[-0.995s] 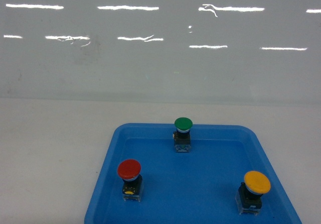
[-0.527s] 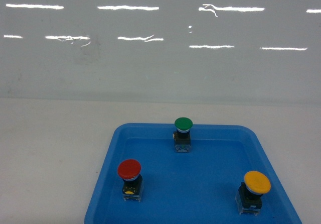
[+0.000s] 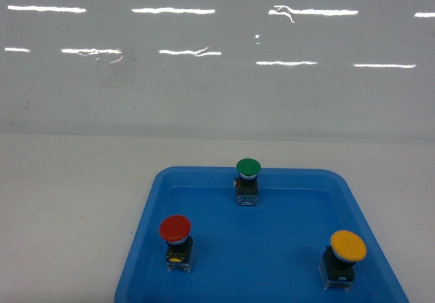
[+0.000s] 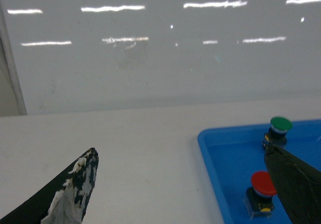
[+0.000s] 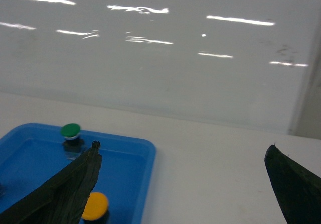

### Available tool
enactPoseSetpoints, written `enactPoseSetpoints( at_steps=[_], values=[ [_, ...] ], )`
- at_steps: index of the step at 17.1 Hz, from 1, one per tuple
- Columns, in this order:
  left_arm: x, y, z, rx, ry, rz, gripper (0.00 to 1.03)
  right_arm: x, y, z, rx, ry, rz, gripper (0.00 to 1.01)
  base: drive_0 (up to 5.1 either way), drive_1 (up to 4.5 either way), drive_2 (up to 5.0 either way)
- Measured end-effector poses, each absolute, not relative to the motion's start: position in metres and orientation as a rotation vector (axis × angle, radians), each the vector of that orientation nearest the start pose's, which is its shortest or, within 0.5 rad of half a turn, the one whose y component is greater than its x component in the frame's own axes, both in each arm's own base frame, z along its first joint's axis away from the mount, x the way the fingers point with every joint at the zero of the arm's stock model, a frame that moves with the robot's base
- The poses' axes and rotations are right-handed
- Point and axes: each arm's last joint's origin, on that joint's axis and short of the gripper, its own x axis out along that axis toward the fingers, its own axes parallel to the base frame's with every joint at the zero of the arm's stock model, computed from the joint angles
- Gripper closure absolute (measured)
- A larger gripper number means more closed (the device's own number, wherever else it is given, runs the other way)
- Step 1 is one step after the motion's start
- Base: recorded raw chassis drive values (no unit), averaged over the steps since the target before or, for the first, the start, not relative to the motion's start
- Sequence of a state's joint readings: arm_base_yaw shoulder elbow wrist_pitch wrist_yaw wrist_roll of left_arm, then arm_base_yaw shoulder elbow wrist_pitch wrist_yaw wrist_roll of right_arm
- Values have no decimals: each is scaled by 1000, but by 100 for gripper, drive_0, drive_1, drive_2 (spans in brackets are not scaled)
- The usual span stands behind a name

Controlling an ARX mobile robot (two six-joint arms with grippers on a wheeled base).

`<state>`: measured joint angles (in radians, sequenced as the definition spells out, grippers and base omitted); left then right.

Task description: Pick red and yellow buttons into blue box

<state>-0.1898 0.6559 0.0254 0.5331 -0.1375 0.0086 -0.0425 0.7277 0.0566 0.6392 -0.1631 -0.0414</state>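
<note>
Shallow blue tray (image 3: 224,177) sat on the white worktop (image 3: 75,201), near edge cut off by the head view. Three mushroom-head buttons stood upright in it, well apart: red button (image 3: 175,241) front-left, yellow button (image 3: 345,257) front-right, green button (image 3: 248,181) at the back, just inside the far rim. Blue box wasn't visible in any view. Neither arm showed in the head view. Left tool (image 4: 180,184) was spread wide and empty; left wrist view had one dark finger low-left with worn, whitish padding (image 4: 70,196), the other low-right overlapping the tray, the red and green buttons visible just beside it. Right tool (image 5: 183,184) was also wide and empty; one finger (image 5: 65,189) crossed in front of the tray, the yellow cap peeking out just beside it, the green one beyond; other finger at the right edge. Glossy grey wall (image 3: 217,79) behind, with ceiling-light reflections.
</note>
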Motion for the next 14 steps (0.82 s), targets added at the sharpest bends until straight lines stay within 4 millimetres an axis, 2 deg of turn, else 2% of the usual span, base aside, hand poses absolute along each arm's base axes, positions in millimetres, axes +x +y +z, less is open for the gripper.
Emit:
enactPoseSetpoints(
  at_steps=[2,3,4,5,12,14],
  values=[
    [163,-32,152,49,179,-68,5,180,7,173,-43,69,192,3,0,0,0],
    [174,-37,146,53,227,-79,5,190,9,164,-36,134,215,3,0,0,0],
    [180,-42,134,77,310,-79,5,193,11,148,-35,218,204,3,0,0,0],
    [177,-41,124,95,380,-82,5,189,11,137,-39,274,196,3,0,0,0],
    [177,-40,128,89,348,-75,5,188,10,141,-53,242,194,3,0,0,0],
    [177,-40,128,89,348,-75,5,198,11,140,-55,225,195,3,0,0,0]
  ],
)
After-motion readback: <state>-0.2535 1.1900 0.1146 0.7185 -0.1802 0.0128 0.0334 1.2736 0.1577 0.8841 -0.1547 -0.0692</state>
